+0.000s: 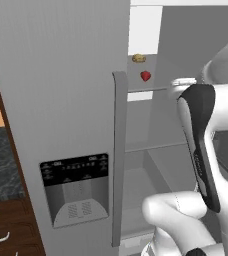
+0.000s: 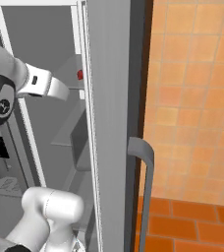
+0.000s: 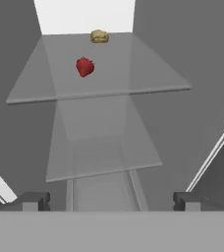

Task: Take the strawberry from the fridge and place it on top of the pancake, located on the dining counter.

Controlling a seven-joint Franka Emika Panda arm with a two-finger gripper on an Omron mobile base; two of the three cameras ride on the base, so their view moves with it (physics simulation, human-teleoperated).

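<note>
The claw [image 3: 111, 201] is spread wide and empty in front of the fridge [image 1: 61, 100]. The strawberry [image 3: 85, 66] lies on the upper shelf [image 3: 148, 74] at 11 o'clock, a tan lump [image 3: 99, 36] behind it.

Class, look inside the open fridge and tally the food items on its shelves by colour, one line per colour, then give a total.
Red: 1, the strawberry on the upper shelf
Tan-yellow: 1, the lumpy food item farther back on the same shelf
Total: 2
</note>
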